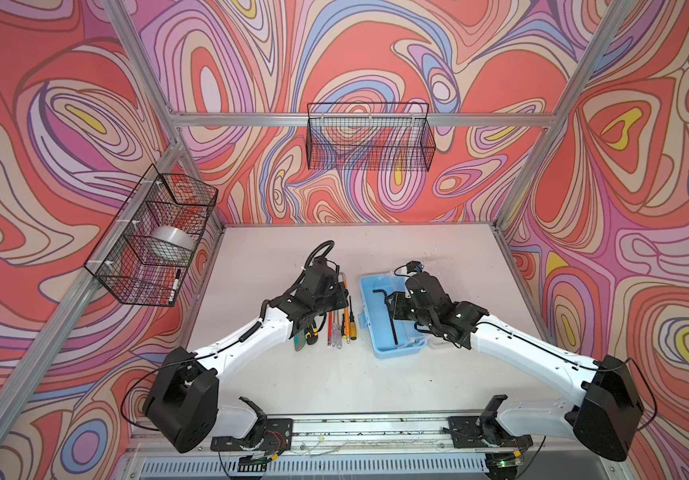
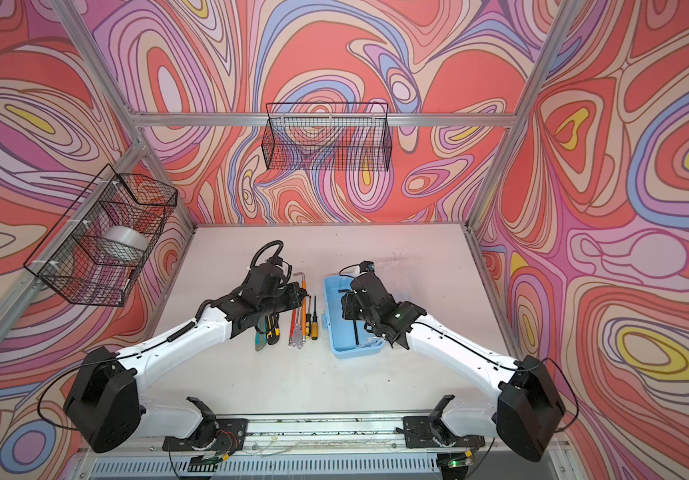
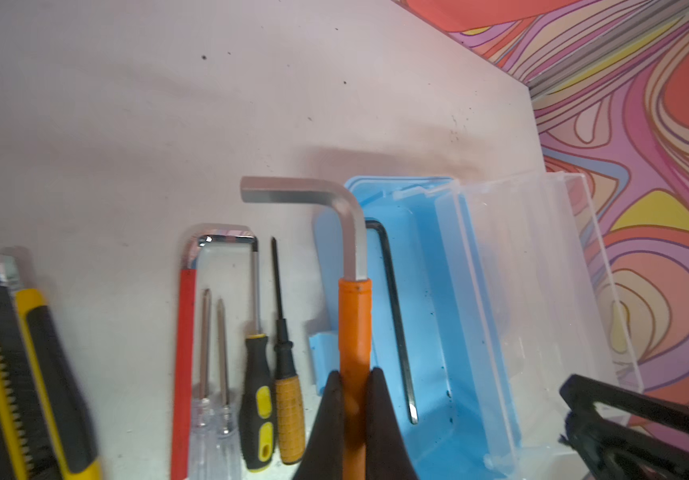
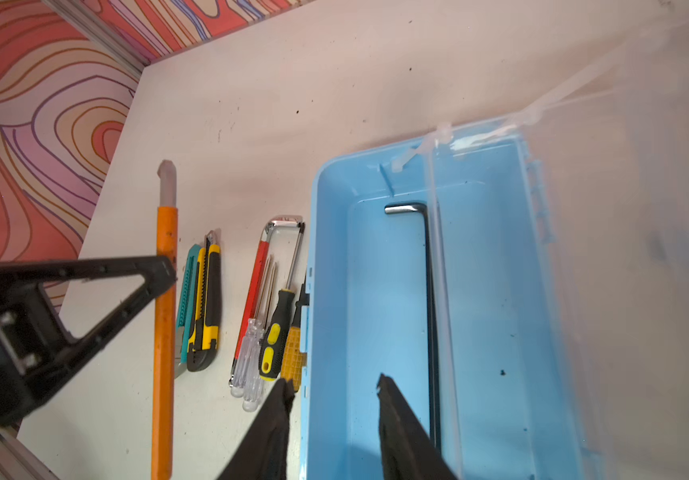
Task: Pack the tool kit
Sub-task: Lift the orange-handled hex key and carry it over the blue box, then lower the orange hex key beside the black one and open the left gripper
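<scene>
Closest to the left wrist camera, the left tool was clamped tight on the orange sleeve of a large silver L-shaped hex key. The key seemed raised over the loose tools beside the small rectangular light-blue plastic box. Inside the box lay one thin black hex key, and the clear hinged lid hung open on the side away from the loose items. From the right wrist, the right tool stood part open astride the box's long wall, holding nothing. Beside the box on the white counter lay a red-sleeved hex key, two clear-handled screwdrivers, a black-and-yellow screwdriver, an orange-handled screwdriver and two utility knives. Both top views showed the box near the middle of the counter, with the unpacked row on its left. By my reckoning packing had barely begun: one piece stowed, one in hand, seven waiting, and the lid to shut.
</scene>
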